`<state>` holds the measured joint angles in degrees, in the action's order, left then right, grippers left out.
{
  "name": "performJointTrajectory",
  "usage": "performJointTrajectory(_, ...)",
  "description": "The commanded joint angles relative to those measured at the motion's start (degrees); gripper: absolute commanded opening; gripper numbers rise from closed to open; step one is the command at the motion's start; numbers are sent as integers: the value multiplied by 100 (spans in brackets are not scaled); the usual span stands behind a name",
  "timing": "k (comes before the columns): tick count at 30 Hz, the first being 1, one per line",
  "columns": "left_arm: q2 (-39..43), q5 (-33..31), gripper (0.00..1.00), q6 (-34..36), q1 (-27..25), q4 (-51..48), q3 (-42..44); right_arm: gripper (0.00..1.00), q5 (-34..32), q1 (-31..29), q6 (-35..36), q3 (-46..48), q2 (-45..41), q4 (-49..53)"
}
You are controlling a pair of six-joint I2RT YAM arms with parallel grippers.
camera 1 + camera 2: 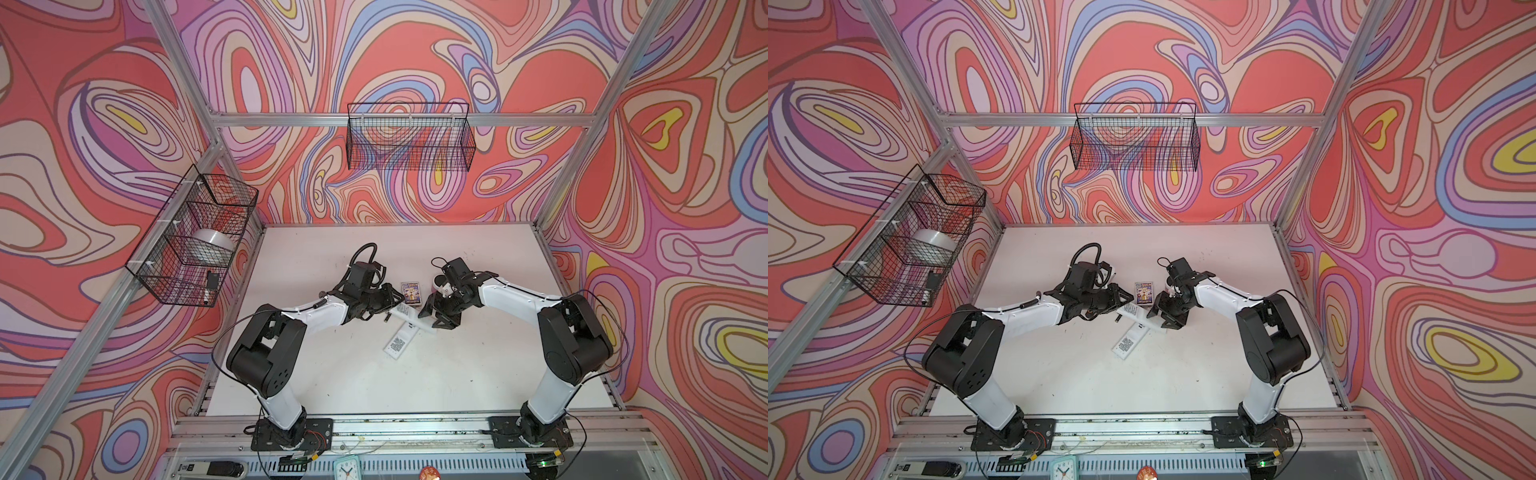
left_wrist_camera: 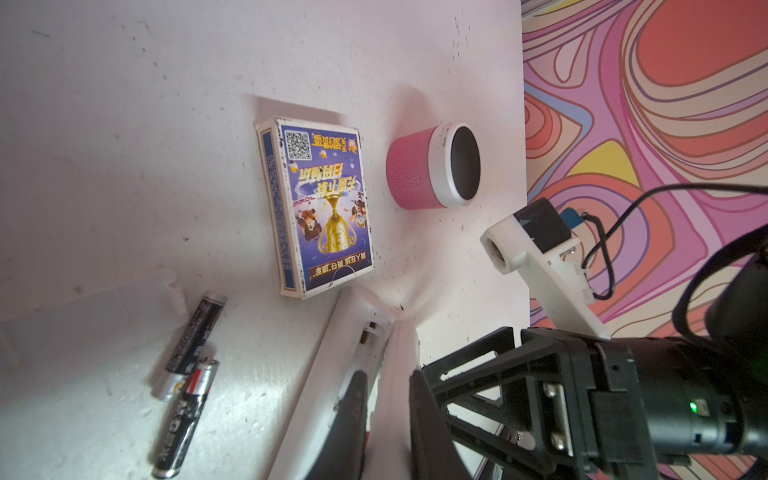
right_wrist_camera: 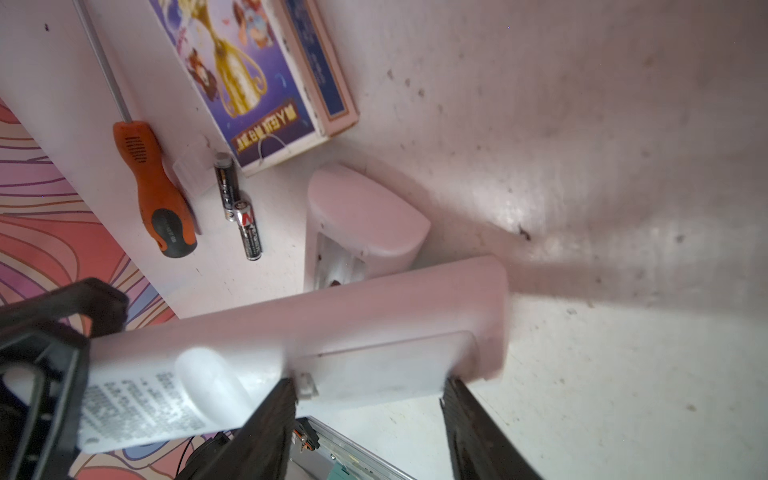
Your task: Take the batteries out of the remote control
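A white remote control with a printed label spans the gap between my two grippers. My left gripper is shut on its thin edge at the label end. My right gripper stands open, its fingers at either end of the closed battery cover. A second white remote lies on the table, its battery bay open and the spring contacts bare. Two dark batteries lie end to end on the table beside it, and they also show in the right wrist view.
A blue card box and a pink speaker sit just behind the remotes. An orange-handled screwdriver lies near the batteries, under the left arm. Wire baskets hang on the left wall and the back wall.
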<state>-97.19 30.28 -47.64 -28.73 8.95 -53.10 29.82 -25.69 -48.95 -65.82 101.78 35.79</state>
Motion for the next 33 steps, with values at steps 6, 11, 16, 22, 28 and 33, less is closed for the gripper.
performJointTrajectory(6,86,-208,0,175,-12,-203,89,98,-167,-72,123,-420,495,236)
performJointTrajectory(11,94,-198,0,217,-18,-244,63,98,-246,-92,197,-555,641,409)
performJointTrajectory(16,82,-163,0,224,-20,-229,55,98,-319,-128,332,-844,816,682)
performJointTrajectory(22,60,-161,0,229,-62,-218,25,98,-460,-251,737,-1250,1128,1233)
performJointTrajectory(28,90,-290,0,246,-115,-348,3,98,-1174,-366,1268,-1377,1297,1927)
performJointTrajectory(33,215,-805,0,719,-236,-1168,-287,98,-1951,-366,1466,-1478,1141,2347)
